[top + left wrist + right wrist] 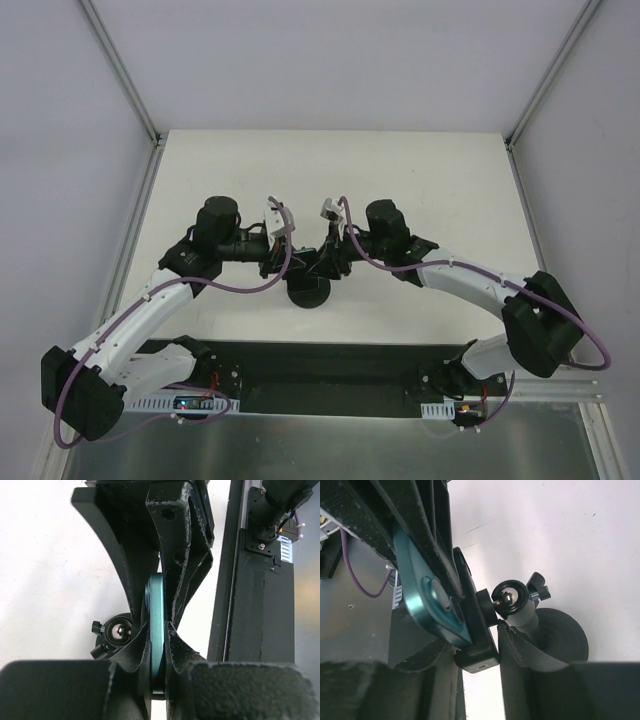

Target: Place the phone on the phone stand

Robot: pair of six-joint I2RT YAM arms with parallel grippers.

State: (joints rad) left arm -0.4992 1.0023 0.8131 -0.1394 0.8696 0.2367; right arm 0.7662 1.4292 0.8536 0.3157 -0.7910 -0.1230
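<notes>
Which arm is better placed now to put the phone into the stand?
Left: its jaws are shut on the phone, right beside the head of the stand. What the right jaws hold is unclear.

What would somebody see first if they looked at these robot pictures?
From above, the left arm and right arm curl in and meet mid-table, right over the stand with its round black base. Up close, the left gripper squeezes a phone, its thin teal edge facing the camera. The right wrist view shows the phone's teal back close along the stand's black plate, beside a ball joint.
</notes>
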